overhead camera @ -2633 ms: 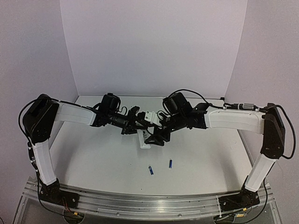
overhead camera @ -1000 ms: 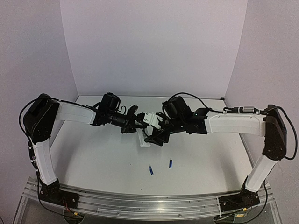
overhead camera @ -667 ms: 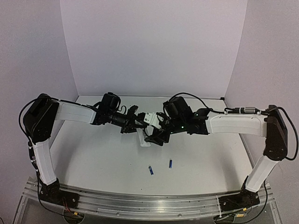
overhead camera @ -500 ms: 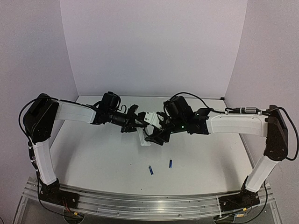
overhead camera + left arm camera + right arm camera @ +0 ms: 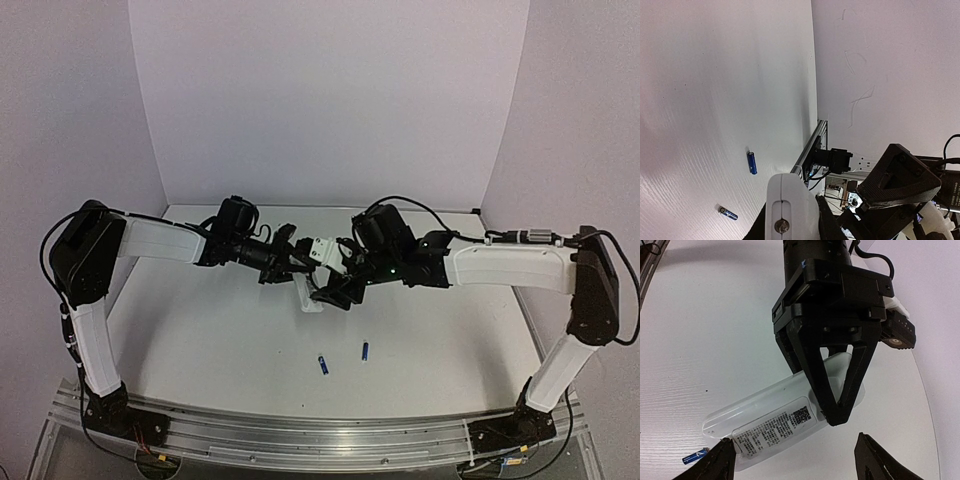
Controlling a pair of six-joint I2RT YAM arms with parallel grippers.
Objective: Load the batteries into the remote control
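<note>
My left gripper (image 5: 298, 270) is shut on the white remote control (image 5: 311, 296) and holds it above the table's middle, label side up. In the right wrist view the black left fingers (image 5: 816, 377) clamp one end of the remote (image 5: 775, 427). My right gripper (image 5: 797, 462) is open, its jaws wide apart, one fingertip at the remote's labelled end. It also shows in the top view (image 5: 334, 295). Two blue batteries (image 5: 322, 366) (image 5: 365, 351) lie on the table nearer the front. They also show in the left wrist view (image 5: 752, 163) (image 5: 728, 213).
The white table (image 5: 200, 330) has purple walls behind and on both sides. An aluminium rail (image 5: 300, 435) runs along the front edge. One battery's tip (image 5: 694, 457) shows at the right wrist view's lower left.
The right arm has shifted slightly beside the remote. The left gripper still holds the remote in the same place. The batteries have not moved.
</note>
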